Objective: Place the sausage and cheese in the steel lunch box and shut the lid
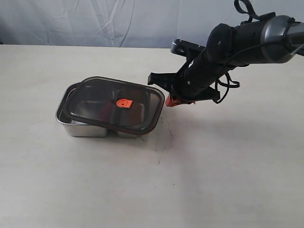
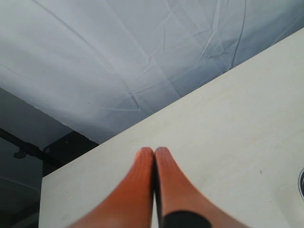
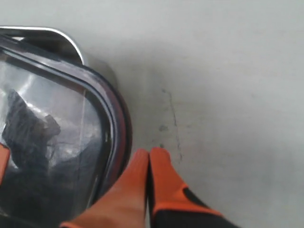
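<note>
Right gripper [image 1: 172, 100] pinched shut on nothing, just beside lid [image 1: 114, 102] lying skewed atop steel lunch box [image 1: 85, 129]. Left gripper [image 2: 154, 153] shut too, empty. Probably stiff, light, slick plastic; best pressed flat near rim corners. Sausage, cheese possibly inside, murky through lid.

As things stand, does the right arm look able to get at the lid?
Probably yes. The right gripper, shut, sits just beside the rim of the lid, which lies askew on the steel lunch box, with nothing between them.
</note>
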Controlling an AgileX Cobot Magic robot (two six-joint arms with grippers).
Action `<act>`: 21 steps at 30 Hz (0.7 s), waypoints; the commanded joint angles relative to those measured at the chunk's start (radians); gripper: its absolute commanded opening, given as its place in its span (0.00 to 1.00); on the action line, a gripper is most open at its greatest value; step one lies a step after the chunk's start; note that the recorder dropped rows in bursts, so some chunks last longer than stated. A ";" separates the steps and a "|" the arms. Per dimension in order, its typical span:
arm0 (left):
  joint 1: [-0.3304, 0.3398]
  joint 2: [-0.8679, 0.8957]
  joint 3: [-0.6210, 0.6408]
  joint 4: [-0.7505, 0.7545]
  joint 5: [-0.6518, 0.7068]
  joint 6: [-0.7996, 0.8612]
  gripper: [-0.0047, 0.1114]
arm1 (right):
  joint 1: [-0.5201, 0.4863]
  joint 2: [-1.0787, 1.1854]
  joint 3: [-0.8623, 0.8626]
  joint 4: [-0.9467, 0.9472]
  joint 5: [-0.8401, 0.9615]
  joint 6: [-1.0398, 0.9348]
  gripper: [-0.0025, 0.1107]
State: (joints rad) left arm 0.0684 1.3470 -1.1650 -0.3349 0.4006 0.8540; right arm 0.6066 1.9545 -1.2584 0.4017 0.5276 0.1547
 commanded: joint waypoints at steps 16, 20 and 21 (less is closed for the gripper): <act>0.002 -0.008 -0.002 0.000 -0.001 -0.006 0.04 | 0.013 0.058 -0.154 -0.030 0.034 -0.006 0.02; 0.002 -0.008 -0.002 0.000 -0.001 -0.006 0.04 | 0.013 0.106 -0.185 -0.026 0.084 -0.006 0.02; 0.002 -0.008 -0.002 0.000 -0.001 -0.006 0.04 | 0.013 0.119 -0.198 -0.026 0.093 -0.006 0.02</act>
State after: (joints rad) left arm 0.0684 1.3470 -1.1650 -0.3349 0.4006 0.8540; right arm 0.6207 2.0416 -1.4308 0.3825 0.5896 0.1529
